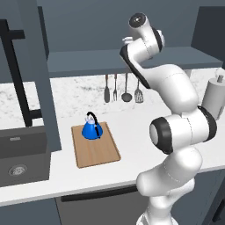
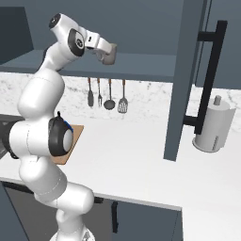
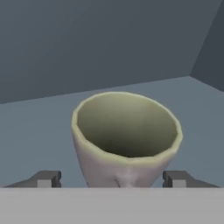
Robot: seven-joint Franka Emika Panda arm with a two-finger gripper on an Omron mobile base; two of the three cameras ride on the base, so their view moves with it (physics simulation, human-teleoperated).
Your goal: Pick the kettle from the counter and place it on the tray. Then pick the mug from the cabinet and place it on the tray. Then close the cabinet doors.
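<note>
Fingertips (image 3: 47, 178) stand apart on either side of the mug (image 3: 126, 139), which sits upright on the cabinet (image 3: 35, 127) shelf between them, mouth toward the camera; the gripper (image 3: 112, 179) looks unclamped. Closing inward should catch it. Kettle (image 1: 92, 128) sits on the tray (image 1: 97, 151)

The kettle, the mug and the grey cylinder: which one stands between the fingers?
The mug, grey-beige with an olive inside, on the cabinet shelf.
</note>
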